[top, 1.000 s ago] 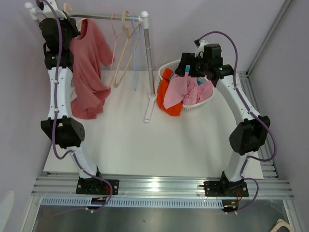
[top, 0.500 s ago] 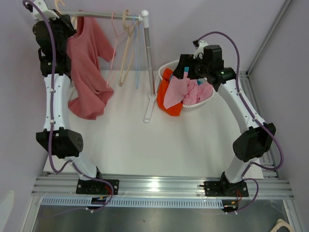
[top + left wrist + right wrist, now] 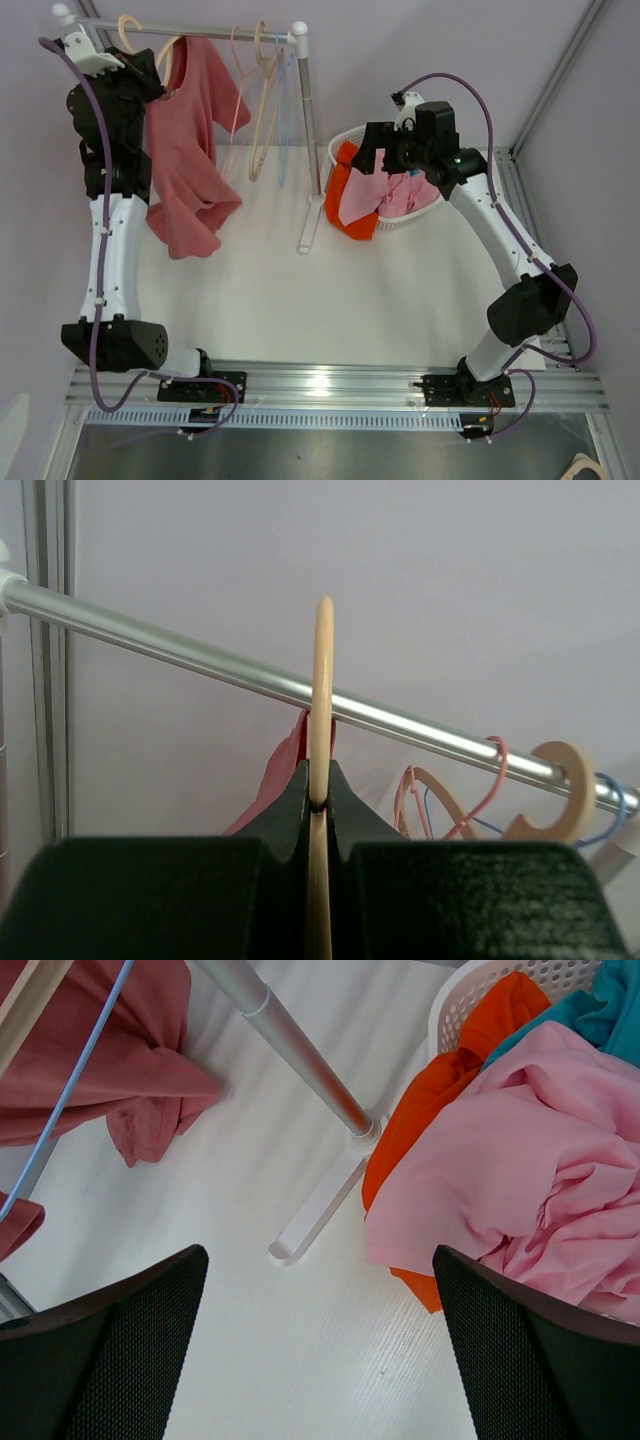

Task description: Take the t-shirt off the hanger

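Observation:
A red t-shirt hangs on a beige hanger at the left end of the rack's rail. My left gripper is shut on the stem of the hanger, just under its hook. In the left wrist view my left gripper pinches the stem; the hook stands upright across the rail, its top above it, and a strip of the shirt shows behind. My right gripper is open and empty, up near the left part of the basket. The shirt's hem shows in the right wrist view.
Several empty hangers hang further right on the rail, also seen in the left wrist view. The rack's post and foot stand mid-table. A white basket at the right holds pink and orange clothes.
My left arm has risen and stretched, lifting the hanger and the t-shirt, so the hem hangs higher above the table. My right gripper has shifted slightly left.

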Controlling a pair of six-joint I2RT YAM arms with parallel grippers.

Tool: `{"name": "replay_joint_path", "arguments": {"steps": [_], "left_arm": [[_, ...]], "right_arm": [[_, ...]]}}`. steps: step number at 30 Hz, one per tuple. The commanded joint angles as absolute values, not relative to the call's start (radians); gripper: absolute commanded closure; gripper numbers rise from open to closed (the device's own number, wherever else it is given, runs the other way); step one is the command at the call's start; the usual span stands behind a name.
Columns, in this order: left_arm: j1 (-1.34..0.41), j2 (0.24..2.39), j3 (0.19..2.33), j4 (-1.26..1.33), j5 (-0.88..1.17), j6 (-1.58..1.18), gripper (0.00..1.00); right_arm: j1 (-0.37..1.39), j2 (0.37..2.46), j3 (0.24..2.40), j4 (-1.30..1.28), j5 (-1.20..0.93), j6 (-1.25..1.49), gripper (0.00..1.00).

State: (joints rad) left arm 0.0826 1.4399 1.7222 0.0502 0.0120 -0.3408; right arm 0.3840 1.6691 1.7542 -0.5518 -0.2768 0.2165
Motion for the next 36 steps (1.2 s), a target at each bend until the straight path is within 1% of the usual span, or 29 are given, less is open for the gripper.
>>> {"name": "replay_joint_path", "arguments": {"steps": [1, 3, 4, 6, 11, 12, 13, 15, 19, 20, 22, 25, 27, 32, 33, 36], "left_arm": [[0.069, 1.330, 1.701, 0.183, 0.025, -0.367, 0.99], [0.054, 1.310, 1.697, 0.141, 0.005, -0.365, 0.99], [0.049, 1.302, 1.727, 0.106, 0.005, -0.361, 0.99], [0.019, 1.285, 1.724, 0.037, -0.055, -0.333, 0.99], [-0.075, 1.161, 1.585, 0.032, -0.130, -0.339, 0.99], [-0.099, 1.151, 1.583, -0.033, -0.167, -0.322, 0.99], [-0.124, 1.140, 1.582, -0.061, -0.249, -0.302, 0.99], [-0.208, 1.106, 1.560, -0.119, -0.329, -0.244, 0.99], [-0.342, 1.016, 1.488, -0.133, -0.541, -0.169, 0.99], [-0.382, 1.005, 1.489, -0.150, -0.628, -0.163, 0.99], [-0.416, 0.992, 1.506, -0.199, -0.705, -0.156, 0.99], [-0.475, 1.002, 1.514, -0.193, -0.834, -0.091, 0.99], [-0.509, 1.002, 1.499, -0.146, -0.915, -0.031, 0.99], [-0.528, 1.031, 1.488, -0.097, -1.026, 0.037, 0.99], [-0.537, 1.043, 1.496, -0.103, -1.060, 0.043, 0.99], [-0.558, 1.054, 1.496, -0.084, -1.106, 0.057, 0.99]], "right_arm": [[0.397, 1.602, 1.732, -0.514, -0.275, 0.218, 0.00], [0.410, 1.588, 1.724, -0.511, -0.276, 0.219, 0.01], [0.416, 1.583, 1.718, -0.509, -0.278, 0.219, 0.01], [0.443, 1.568, 1.710, -0.503, -0.284, 0.221, 0.00], [0.521, 1.520, 1.651, -0.476, -0.316, 0.219, 0.00], [0.558, 1.510, 1.635, -0.460, -0.325, 0.212, 0.00], [0.575, 1.482, 1.619, -0.450, -0.350, 0.207, 0.01], [0.612, 1.448, 1.559, -0.411, -0.383, 0.189, 0.01], [0.733, 1.361, 1.447, -0.350, -0.442, 0.163, 0.01], [0.754, 1.330, 1.428, -0.344, -0.449, 0.157, 0.01], [0.820, 1.304, 1.378, -0.322, -0.448, 0.150, 0.00], [0.883, 1.252, 1.324, -0.284, -0.456, 0.147, 0.01], [0.942, 1.224, 1.310, -0.256, -0.471, 0.149, 0.00], [1.077, 1.195, 1.296, -0.189, -0.518, 0.160, 0.01], [1.121, 1.193, 1.286, -0.152, -0.512, 0.158, 0.01], [1.178, 1.203, 1.273, -0.072, -0.497, 0.152, 0.00]]}}
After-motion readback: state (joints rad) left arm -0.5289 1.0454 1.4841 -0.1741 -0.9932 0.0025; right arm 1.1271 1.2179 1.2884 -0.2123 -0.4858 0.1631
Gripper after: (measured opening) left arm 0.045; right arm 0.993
